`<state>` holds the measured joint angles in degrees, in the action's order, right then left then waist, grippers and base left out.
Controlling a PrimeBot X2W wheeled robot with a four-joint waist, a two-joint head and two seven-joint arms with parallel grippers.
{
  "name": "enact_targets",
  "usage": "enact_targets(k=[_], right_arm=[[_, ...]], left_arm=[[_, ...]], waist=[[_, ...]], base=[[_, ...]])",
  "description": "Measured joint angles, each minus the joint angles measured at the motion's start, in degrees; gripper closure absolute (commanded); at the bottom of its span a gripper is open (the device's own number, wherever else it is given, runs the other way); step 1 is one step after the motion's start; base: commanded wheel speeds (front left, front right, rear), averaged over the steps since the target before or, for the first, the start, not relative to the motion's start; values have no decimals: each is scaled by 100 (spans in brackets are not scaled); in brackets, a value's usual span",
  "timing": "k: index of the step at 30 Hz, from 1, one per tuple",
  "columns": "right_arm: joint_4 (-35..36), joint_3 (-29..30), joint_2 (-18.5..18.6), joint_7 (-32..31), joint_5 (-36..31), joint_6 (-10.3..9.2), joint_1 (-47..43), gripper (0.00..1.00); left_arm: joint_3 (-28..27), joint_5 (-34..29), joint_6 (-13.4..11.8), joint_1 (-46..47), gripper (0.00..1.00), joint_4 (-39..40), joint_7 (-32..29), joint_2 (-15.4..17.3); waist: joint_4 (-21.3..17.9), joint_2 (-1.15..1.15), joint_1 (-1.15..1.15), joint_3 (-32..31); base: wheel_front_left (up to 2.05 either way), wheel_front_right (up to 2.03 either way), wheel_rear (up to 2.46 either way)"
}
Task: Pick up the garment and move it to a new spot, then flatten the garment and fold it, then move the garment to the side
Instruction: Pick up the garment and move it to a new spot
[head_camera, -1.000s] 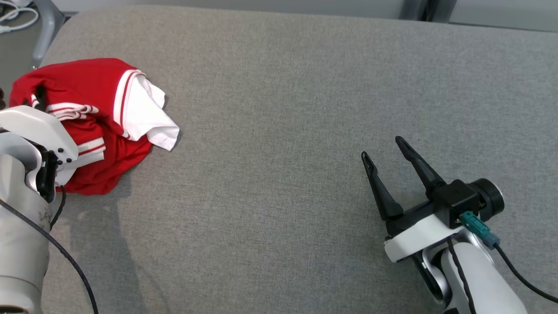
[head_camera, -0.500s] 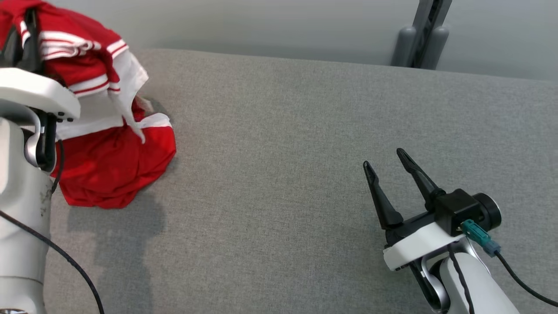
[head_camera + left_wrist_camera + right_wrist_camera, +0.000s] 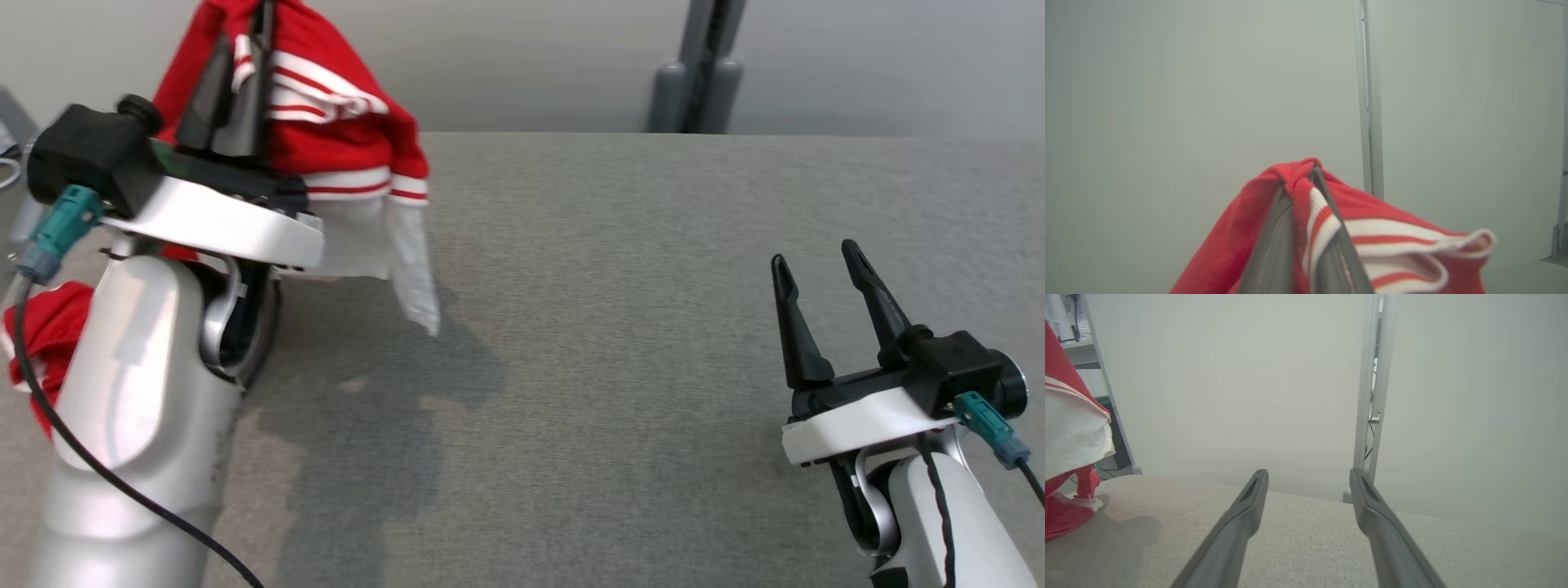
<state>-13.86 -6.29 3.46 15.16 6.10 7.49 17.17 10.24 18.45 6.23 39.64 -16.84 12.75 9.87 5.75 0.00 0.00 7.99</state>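
Left end effector (image 3: pixel 245 49) is clamped shut on a bunched fold of the red-and-white garment (image 3: pixel 343 139), held high at the left with its fingers pointing up. In the left wrist view the striped rib trim sits pinched between the two fingers. From there the cloth hangs toward the grey surface (image 3: pixel 612 327). The right wrist view shows its red lower end touching that surface. Well apart at the right, the right end effector (image 3: pixel 815 255) hovers wide open and empty.

The grip appears to hold only a narrow wad near the trim, so a quick swing could pull it free. The trailing end may also drag and twist, leaving a tighter clump to flatten.

A second ago the garment lay heaped on the surface at the left, under the left arm. Now most of it is lifted clear. The head camera has also tilted up, bringing more of the wall behind the surface into view. The right end effector's spread is unchanged.
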Motion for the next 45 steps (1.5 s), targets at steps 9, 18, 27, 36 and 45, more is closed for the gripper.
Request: enact_targets(k=[9,18,27,36,45], right_arm=[[142,170,-23,0,0,0,120,0],[278,347,-55,0,85,0,229,0],[366,337,-63,0,368,0,283,0],[370,223,-66,0,553,0,351,0],[324,292,-69,0,455,0,348,0]], left_arm=[[582,-15,-129,-283,100,548,-174,-466],[1233,-100,-292,-244,100,114,-164,-659],[1876,241,-620,-4,100,-497,104,-698],[2765,1002,-1085,558,65,-1053,204,-717],[3310,1386,-1135,683,0,-1879,167,-712]], waist=[[-855,0,0,173],[-1799,0,0,521],[-2501,0,0,980],[-2951,0,0,1234],[-2822,0,0,1179]], base=[[0,0,0],[0,0,0],[0,0,0],[0,0,0],[0,0,0]])
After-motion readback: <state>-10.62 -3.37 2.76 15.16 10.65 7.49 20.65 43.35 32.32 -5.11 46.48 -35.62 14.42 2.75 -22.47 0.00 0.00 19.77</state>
